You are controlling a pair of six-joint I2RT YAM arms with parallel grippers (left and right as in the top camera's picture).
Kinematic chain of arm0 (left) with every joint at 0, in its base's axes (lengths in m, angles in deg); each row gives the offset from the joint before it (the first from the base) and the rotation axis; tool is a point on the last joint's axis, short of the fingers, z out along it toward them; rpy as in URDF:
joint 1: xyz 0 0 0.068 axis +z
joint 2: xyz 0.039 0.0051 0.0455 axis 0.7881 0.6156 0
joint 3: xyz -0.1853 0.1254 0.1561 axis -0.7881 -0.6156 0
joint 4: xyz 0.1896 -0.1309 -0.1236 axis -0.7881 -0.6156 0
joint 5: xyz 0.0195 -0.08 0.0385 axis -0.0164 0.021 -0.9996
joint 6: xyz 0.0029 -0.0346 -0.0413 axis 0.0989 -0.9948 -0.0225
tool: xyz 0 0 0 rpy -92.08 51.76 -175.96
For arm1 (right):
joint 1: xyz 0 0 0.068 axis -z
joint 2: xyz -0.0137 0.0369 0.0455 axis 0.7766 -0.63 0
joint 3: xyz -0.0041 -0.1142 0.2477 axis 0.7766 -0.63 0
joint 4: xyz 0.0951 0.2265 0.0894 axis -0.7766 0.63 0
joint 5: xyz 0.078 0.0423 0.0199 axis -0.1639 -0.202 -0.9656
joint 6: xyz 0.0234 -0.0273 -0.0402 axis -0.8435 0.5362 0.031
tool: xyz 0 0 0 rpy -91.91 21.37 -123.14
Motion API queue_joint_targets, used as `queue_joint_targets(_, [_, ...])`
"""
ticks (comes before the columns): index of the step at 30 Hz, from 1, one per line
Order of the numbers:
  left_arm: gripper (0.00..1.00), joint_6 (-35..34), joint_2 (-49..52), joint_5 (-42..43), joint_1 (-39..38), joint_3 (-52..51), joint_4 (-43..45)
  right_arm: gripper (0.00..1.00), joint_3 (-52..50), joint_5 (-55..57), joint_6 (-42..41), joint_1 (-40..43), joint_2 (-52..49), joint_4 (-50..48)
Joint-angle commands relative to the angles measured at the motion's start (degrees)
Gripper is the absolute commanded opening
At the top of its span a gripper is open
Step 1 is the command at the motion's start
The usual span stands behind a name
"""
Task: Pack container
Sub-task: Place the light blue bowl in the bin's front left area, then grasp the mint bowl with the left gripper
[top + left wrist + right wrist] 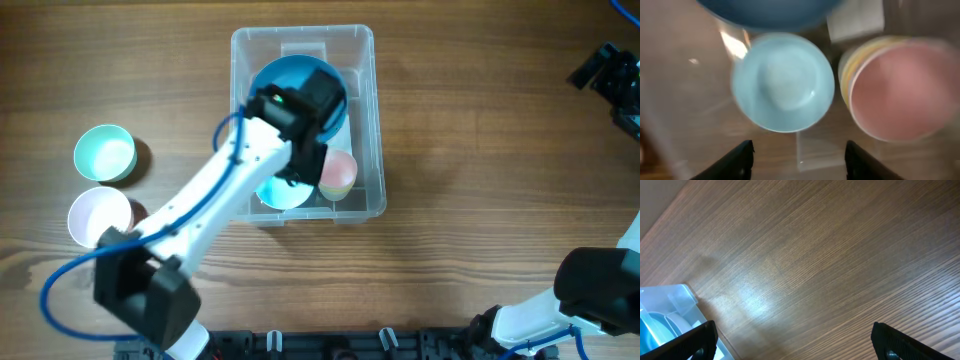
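Note:
The clear plastic container (366, 120) stands at the table's upper middle. Inside it are a large dark blue bowl (290, 85), a light blue bowl (282, 195) and a pink bowl (338, 172) stacked on a yellow one. My left arm reaches over the container; its gripper (799, 157) is open and empty above the light blue bowl (783, 82), with the pink bowl (905, 90) to its right. A mint bowl (104, 153) and a pale pink bowl (99, 215) sit on the table to the left. My right gripper (792, 340) is open over bare table.
The container's corner (670, 305) shows at the left of the right wrist view. A white label (856, 20) lies on the container's base. The right arm's base (590, 295) is at the lower right. My right gripper hangs at the far right edge.

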Motion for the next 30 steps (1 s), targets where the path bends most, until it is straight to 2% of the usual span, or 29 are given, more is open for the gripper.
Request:
queue_joint_targets(1, [0.72, 0.2, -10.9, -8.8, 7.2, 9.0, -1.3, 0.99, -0.2, -0.9, 0.3, 0.0, -0.5, 0.0])
queue_joint_targets(3, [0.75, -0.2, -14.7, -9.6, 15.1, 9.1, 0.2, 1.00, -0.2, -0.9, 0.3, 0.0, -0.5, 0.0])
queue_joint_targets(5, [0.75, -3.1, -16.0, -8.2, 28.9, 9.1, 1.5, 1.00, -0.2, -0.9, 0.2, 0.0, -0.5, 0.0])
queue_joint_targets(6, [0.75, -3.1, -15.4, -6.7, 32.9, 8.9, 2.0, 0.99, -0.2, -0.9, 0.3, 0.0, -0.5, 0.0])
queue_joint_targets(11, [0.77, -3.0, -4.9, 0.3, 49.0, 5.6, 4.1, 1.00, -0.2, -0.9, 0.3, 0.0, -0.5, 0.0])
queue_joint_targets(14, [0.80, -3.0, 5.1, 0.5, 51.6, 5.4, 5.0, 1.00, -0.2, -0.9, 0.2, 0.0, -0.5, 0.0])
queue_joint_targets(19, [0.80, -3.0, 17.0, 0.9, 51.8, 5.4, 8.7, 0.99, -0.2, -0.9, 0.3, 0.0, -0.5, 0.0])
queue_joint_targets(24, [0.79, -2.7, 22.3, 0.8, 51.8, 5.4, 11.7, 1.00, -0.2, -0.9, 0.3, 0.0, -0.5, -0.1])
queue_joint_targets(26, [0.62, -2.6, 23.1, 0.2, 51.8, 5.3, 12.7, 1.00, -0.2, -0.9, 0.2, 0.0, -0.5, -0.1])
queue_joint_targets(30, [0.39, -2.6, 23.9, -0.1, 51.8, 5.2, 12.9, 0.99, -0.2, -0.9, 0.2, 0.0, -0.5, -0.1])
